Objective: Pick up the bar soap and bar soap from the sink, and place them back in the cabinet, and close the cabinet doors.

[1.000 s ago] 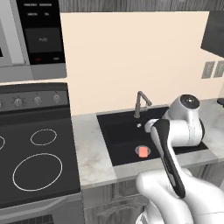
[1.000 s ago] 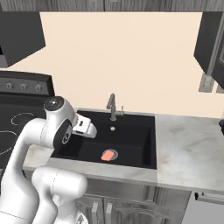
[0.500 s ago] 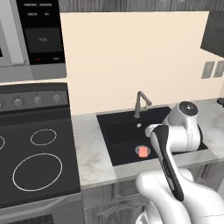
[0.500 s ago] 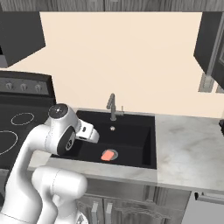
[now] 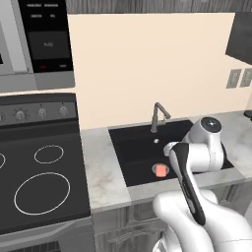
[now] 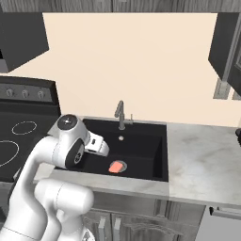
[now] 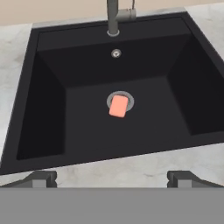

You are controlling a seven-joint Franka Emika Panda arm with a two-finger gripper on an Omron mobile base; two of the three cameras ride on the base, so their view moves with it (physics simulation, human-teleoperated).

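One salmon-orange bar soap (image 7: 118, 106) lies on the round silver drain (image 7: 120, 95) at the bottom of the black sink (image 7: 48, 109). The same bar soap (image 5: 161, 171) (image 6: 115, 167) shows in both base views. My gripper (image 7: 113, 179) hovers above the sink's front rim, well apart from the soap. It is open, its dark fingertips (image 7: 42, 178) spread wide with nothing between them. In the right base view my hand (image 6: 97, 144) hangs over the basin's left part. An open dark cabinet door (image 6: 221, 42) with a long silver handle (image 6: 230, 56) hangs at the upper right.
A grey gooseneck faucet (image 7: 113, 15) stands at the sink's back edge. Marble counter (image 6: 202, 160) runs to the right of the sink. A black stovetop (image 5: 39, 182) lies to the left, with a microwave (image 5: 34, 44) above it. Wall outlets (image 5: 240, 78) sit on the backsplash.
My arm has dropped a little and carried the hand lower over the sink. The bar soap has stayed on the drain.
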